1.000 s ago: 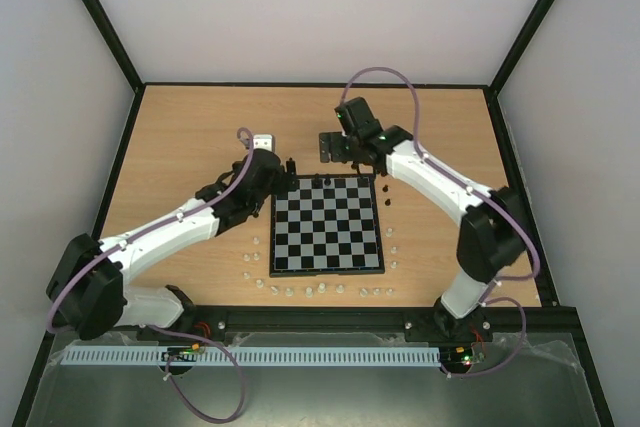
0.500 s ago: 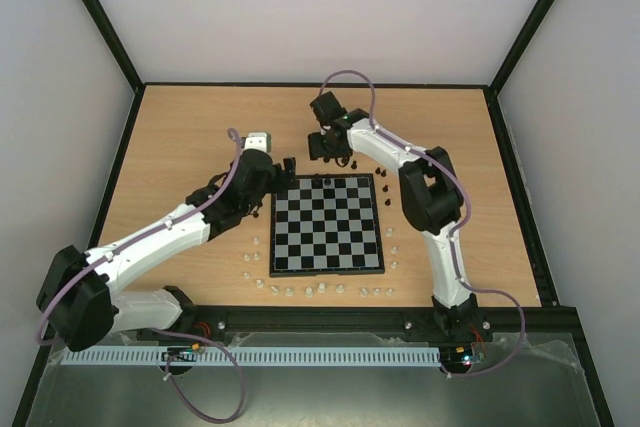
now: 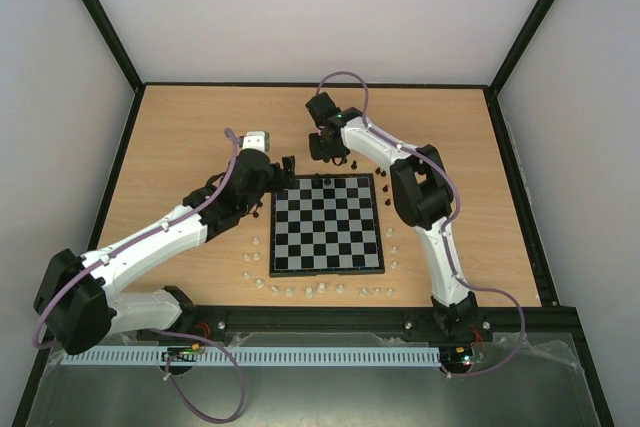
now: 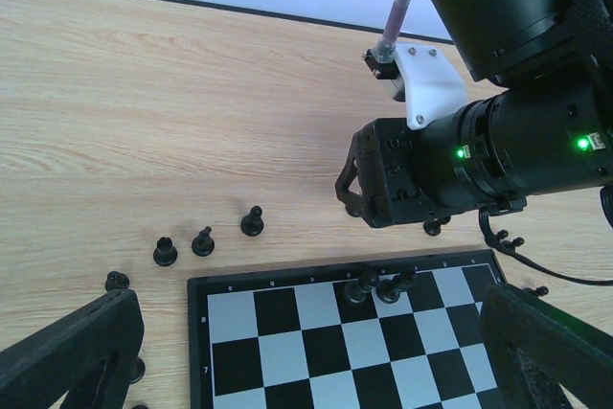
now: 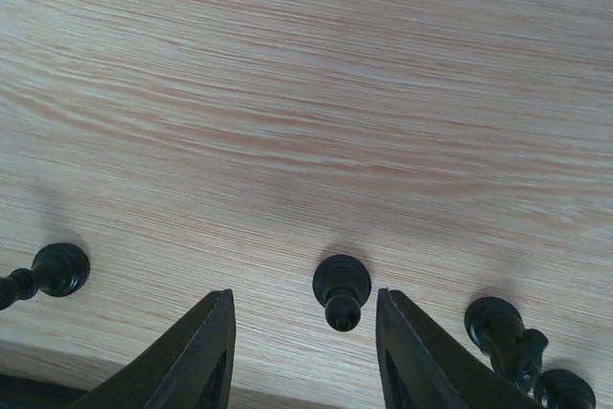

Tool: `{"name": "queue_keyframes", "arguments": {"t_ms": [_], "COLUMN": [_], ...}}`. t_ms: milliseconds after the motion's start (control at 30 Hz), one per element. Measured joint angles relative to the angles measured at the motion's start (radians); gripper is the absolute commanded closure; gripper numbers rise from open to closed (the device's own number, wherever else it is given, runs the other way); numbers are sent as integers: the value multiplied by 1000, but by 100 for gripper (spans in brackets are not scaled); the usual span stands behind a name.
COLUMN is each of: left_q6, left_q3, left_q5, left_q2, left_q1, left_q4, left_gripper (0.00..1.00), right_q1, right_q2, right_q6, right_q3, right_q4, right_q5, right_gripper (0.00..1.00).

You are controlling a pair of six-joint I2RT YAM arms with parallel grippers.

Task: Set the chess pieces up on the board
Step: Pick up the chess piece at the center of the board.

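The board (image 3: 328,273) lies mid-table with two black chess pieces (image 4: 362,286) on its far row. More black pieces stand on the wood beyond its far edge (image 4: 203,241). My right gripper (image 5: 304,294) hangs over that wood, open, its fingers on either side of a black pawn (image 5: 341,286) with a gap on each side; the pawn is nearer the right finger. Other black pieces stand left (image 5: 57,270) and right (image 5: 508,332) of it. My left gripper (image 4: 311,361) hovers wide open over the board's far left corner, holding nothing.
Small white pieces (image 3: 310,290) line the board's near edge and both sides (image 3: 392,247). Two black pieces (image 3: 386,197) stand off the board's right far corner. The right arm's wrist (image 4: 450,160) is close in front of my left gripper. Black bars edge the table.
The right arm swung left along the board's far edge and lowered over the pawn while its jaws narrowed. The left arm shifted slightly and stays wide open.
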Motion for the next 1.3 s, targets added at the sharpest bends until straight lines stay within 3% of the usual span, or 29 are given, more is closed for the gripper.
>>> {"name": "queue_keyframes", "arguments": {"t_ms": [600, 1067, 1300], "left_q6": [0, 0, 0], "left_q3": [0, 0, 0], "left_q5": [10, 11, 11], "left_q2": [6, 6, 6], "left_q1": [0, 0, 0], "left_q4": [0, 1, 1], "left_gripper": [1, 1, 1], "right_q1": [-3, -7, -7], "right_q2": [18, 34, 11], "right_q6": [0, 1, 0], "right_q3": [2, 2, -16], "right_q4": [-14, -14, -4], "right_q5": [21, 20, 19], "right_gripper": [73, 90, 92]}}
